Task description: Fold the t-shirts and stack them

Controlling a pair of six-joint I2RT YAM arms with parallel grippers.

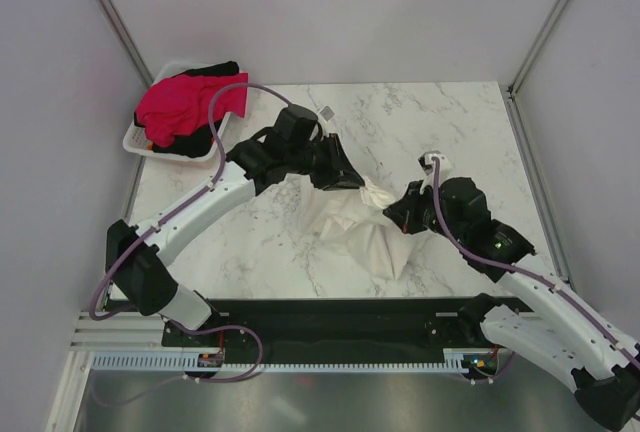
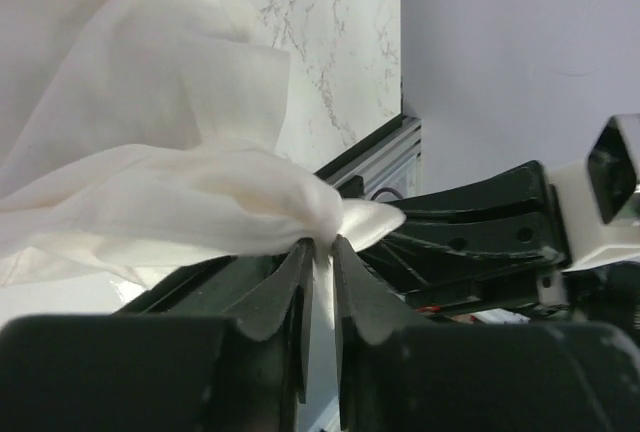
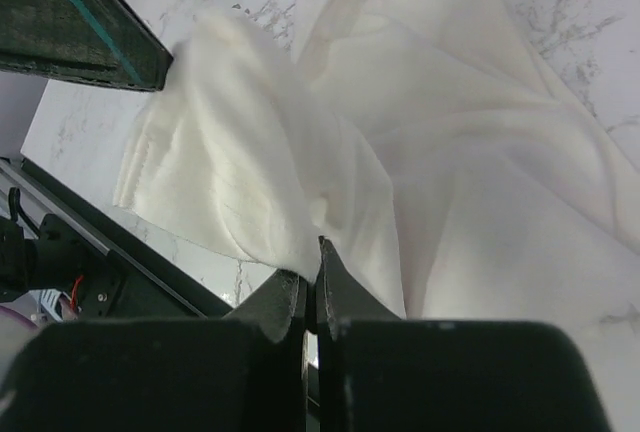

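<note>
At the centre of the top view, the left gripper [image 1: 358, 184] and the right gripper [image 1: 396, 218] each pinch the crumpled white t-shirt [image 1: 368, 244] between closed fingers.

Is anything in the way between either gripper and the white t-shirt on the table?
Nothing visible. The left gripper and the right gripper each pinch a fold of the white t-shirt, with no other object between.

the bench [image 1: 430, 132] has a white marbled top. a crumpled white shirt [image 1: 372, 240] lies near its middle, one part bunched and raised off the surface. a white basket [image 1: 134, 142] sits at the far left corner, holding a red-pink shirt [image 1: 180, 102] over a black shirt [image 1: 190, 145].
</note>
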